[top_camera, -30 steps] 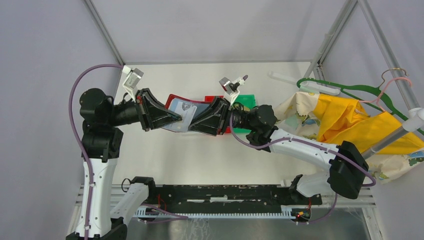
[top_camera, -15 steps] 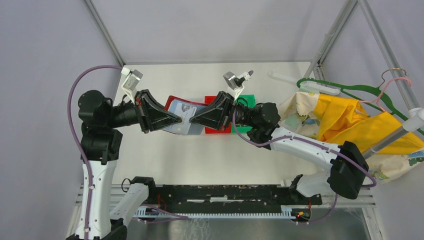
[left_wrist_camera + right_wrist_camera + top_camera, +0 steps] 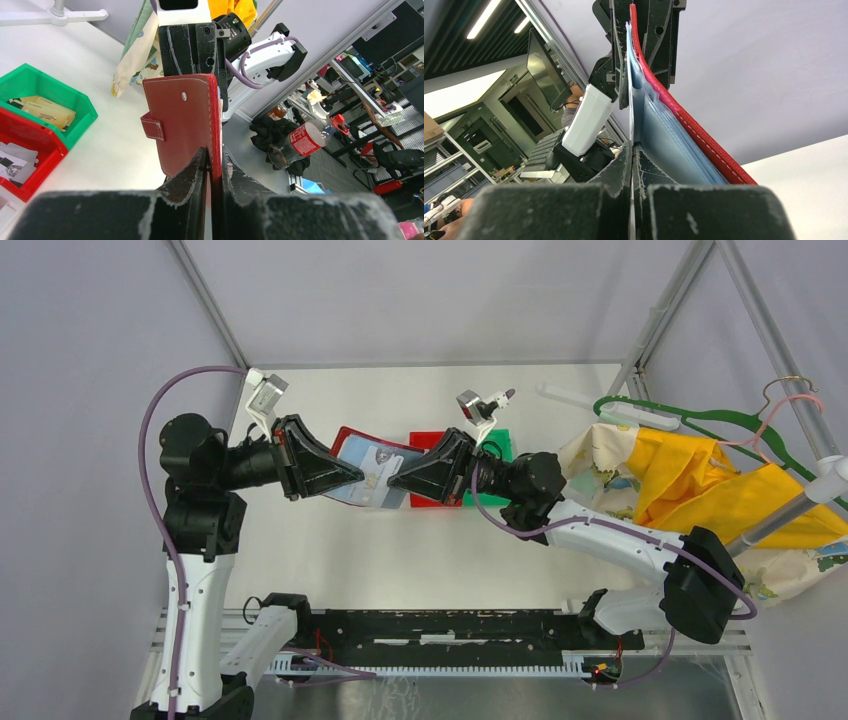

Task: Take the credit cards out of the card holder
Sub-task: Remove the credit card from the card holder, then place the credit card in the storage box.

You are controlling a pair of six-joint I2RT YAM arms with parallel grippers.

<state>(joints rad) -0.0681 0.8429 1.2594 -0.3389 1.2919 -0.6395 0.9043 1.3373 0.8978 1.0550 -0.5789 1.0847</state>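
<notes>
Clearly holding the card holder [image 3: 370, 458] up off the worktop [image 3: 400, 550], a little left of centre in the top view, from two sides at once. With the left pincer [image 3: 359, 473], clenched on the red cover [image 3: 182, 125] at its edge; at bottom centre of the left wrist view, pressing both fingers [image 3: 186, 181] tight on that cover, standing upright there, with the small clasp tab [image 3: 152, 126] on its left side. With the right pincer [image 3: 392, 480], reaching in from the opposite side and clenched on a pale blue-grey inner leaf [image 3: 659, 142] (thin edge nipped between the fingers [image 3: 616, 172], bottom centre of the right wrist view), with the red cover bending away to the right of it. Opened upward in the top view, showing a pale face with a dark print; whether one of the credit cards or only a leaf, cannot tell. At the left edge of the left wrist view, resting on the worktop, a green bin [image 3: 77, 122] and a red bin [image 3: 37, 167] touching each other, both with papers inside.
</notes>
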